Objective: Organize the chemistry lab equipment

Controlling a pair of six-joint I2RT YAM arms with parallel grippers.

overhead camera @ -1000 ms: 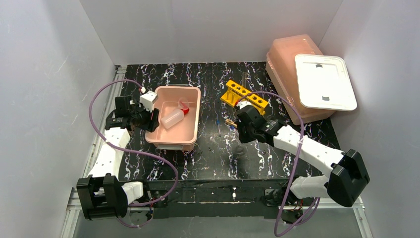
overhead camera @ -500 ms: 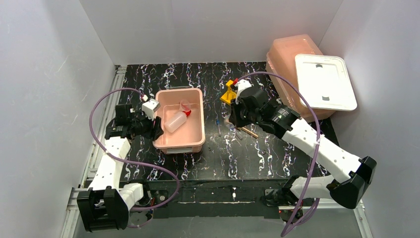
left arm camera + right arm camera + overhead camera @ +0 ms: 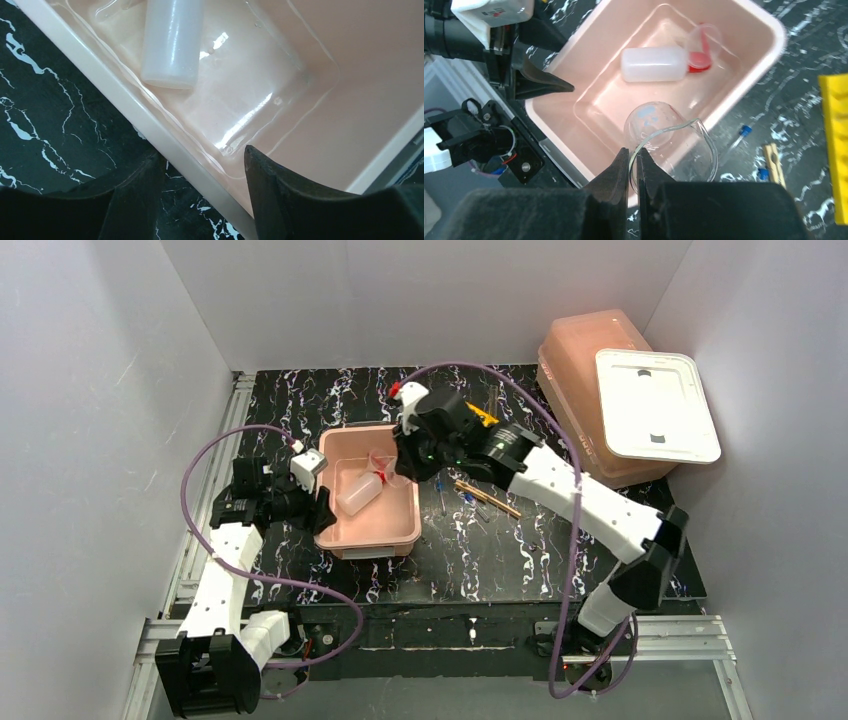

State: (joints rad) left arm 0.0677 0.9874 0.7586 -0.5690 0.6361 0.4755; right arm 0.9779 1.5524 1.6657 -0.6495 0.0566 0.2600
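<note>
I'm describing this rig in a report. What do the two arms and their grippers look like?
The left arm and right arm share a build: white link shells with black joint housings. A purple cable loops alongside each, ending near a white camera block at the wrist. The left gripper and right gripper have black fingers tapering to wedge tips.
</note>
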